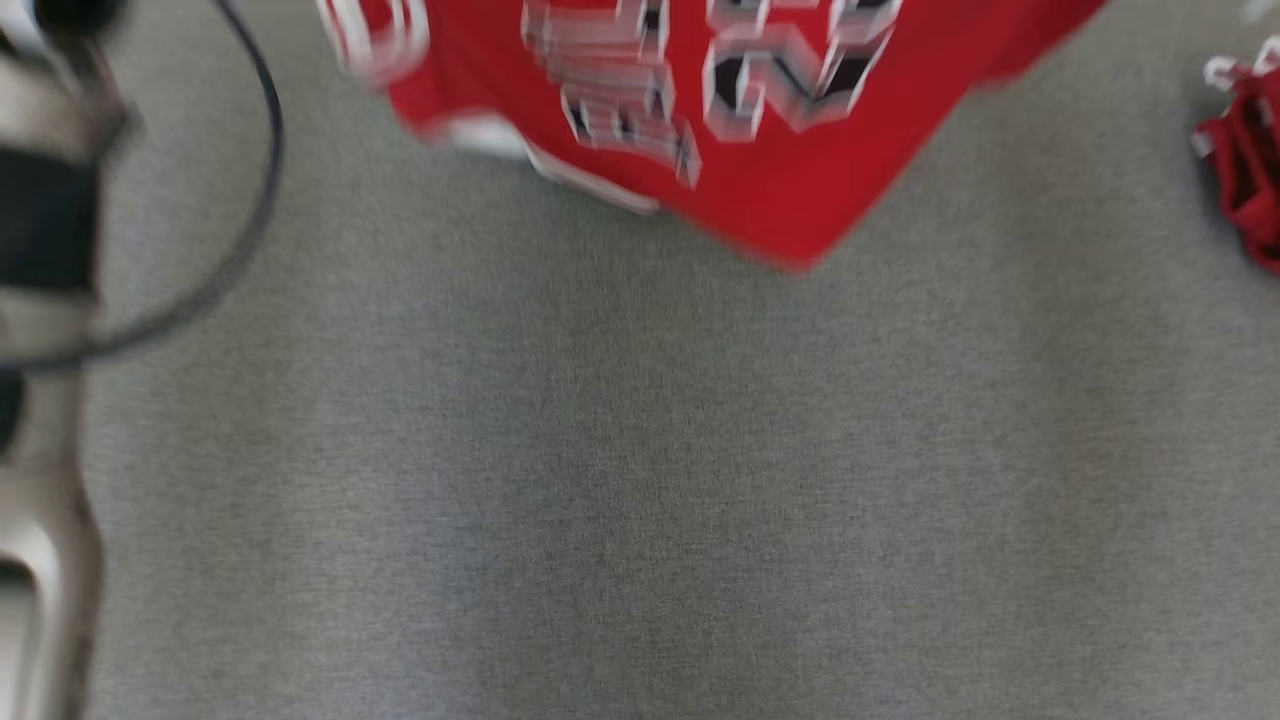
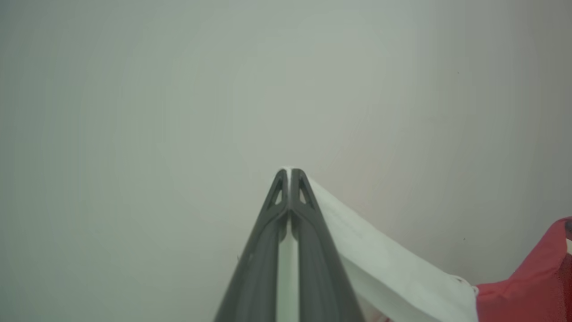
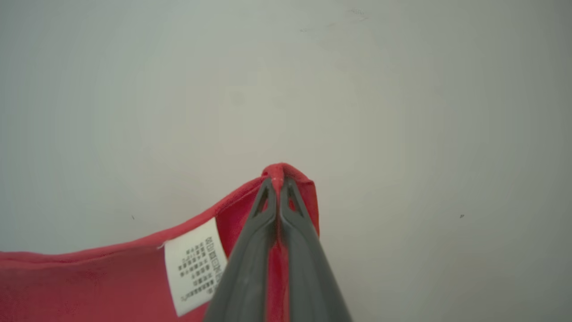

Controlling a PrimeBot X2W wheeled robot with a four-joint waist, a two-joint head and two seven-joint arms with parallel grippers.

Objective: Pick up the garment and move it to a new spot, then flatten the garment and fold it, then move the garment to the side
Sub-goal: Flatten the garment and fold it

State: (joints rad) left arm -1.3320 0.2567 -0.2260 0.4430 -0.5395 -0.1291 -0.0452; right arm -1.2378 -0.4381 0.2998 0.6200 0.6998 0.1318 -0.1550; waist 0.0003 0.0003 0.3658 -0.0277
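Showing blurred white-and-black lettering, the red garment [image 1: 880, 130] sits at the far middle, over the grey surface [image 1: 640, 480]. The left gripper [image 2: 290, 172] is clamped tight on its white trim [image 2: 384, 264]. The right gripper [image 3: 278, 181] is clamped tight on a red fold, just beside a white care label [image 3: 194, 266]. Another red bundle [image 1: 1250, 170] lies far right.

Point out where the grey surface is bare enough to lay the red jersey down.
Free: the wide middle and lower stretch of the grey fabric surface, bordered above by the red jersey with white-edged lettering, left by the pale robot arm and looping black cable. Crowded: the top edge, and the upper right corner by the crumpled red-and-white garment.
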